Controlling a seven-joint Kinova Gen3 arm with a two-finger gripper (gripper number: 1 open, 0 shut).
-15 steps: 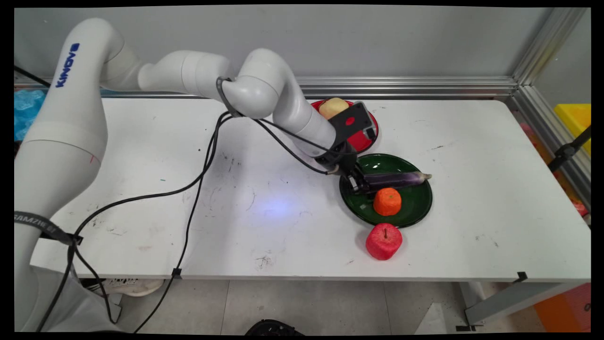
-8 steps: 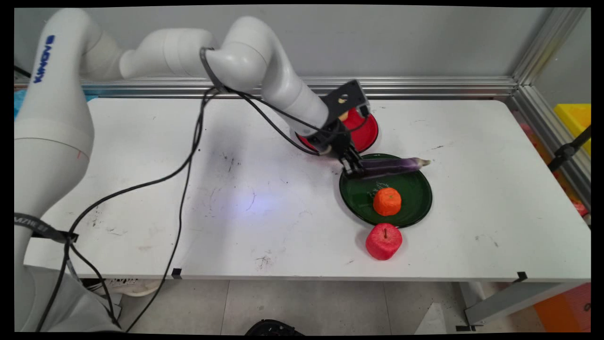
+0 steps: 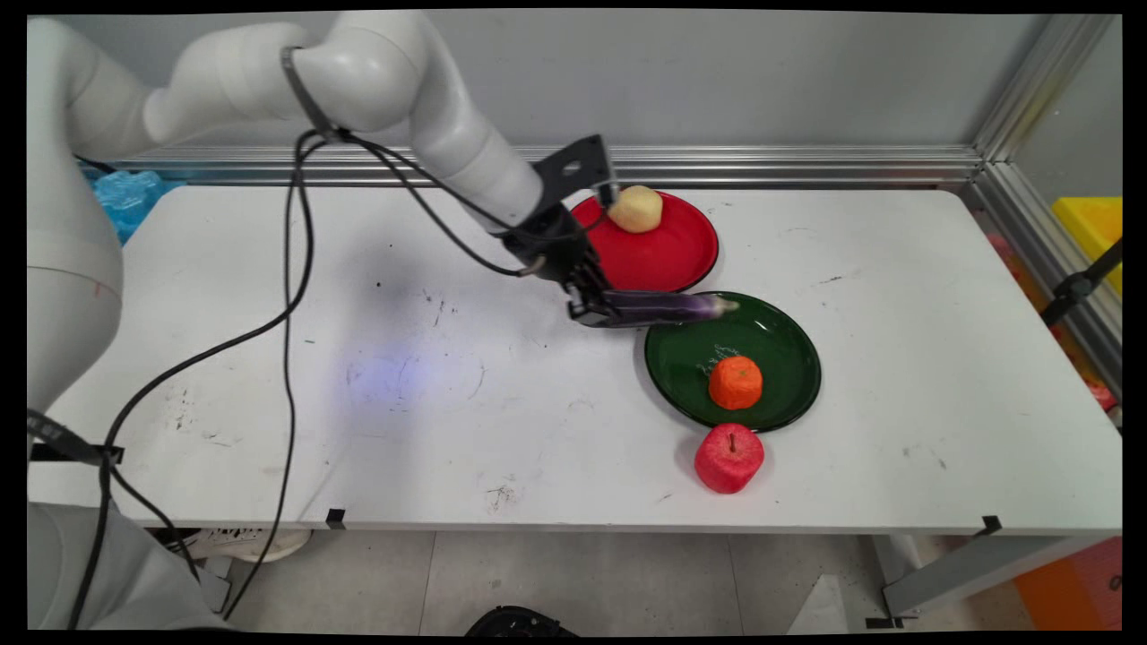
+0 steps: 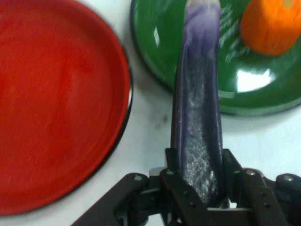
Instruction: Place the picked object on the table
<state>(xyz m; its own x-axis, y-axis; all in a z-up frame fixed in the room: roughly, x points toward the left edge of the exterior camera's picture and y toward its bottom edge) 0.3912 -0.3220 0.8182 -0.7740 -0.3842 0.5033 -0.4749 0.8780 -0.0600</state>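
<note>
The white table carries a green plate, the landmark here. A red plate lies just behind it to the left, with a yellowish fruit at its far rim. An orange sits on the green plate; a red apple stands just in front of it. The gripper pinches an eggplant by one end, lifted over the green plate's far-left rim, its long axis running straight out from the jaws.
</note>
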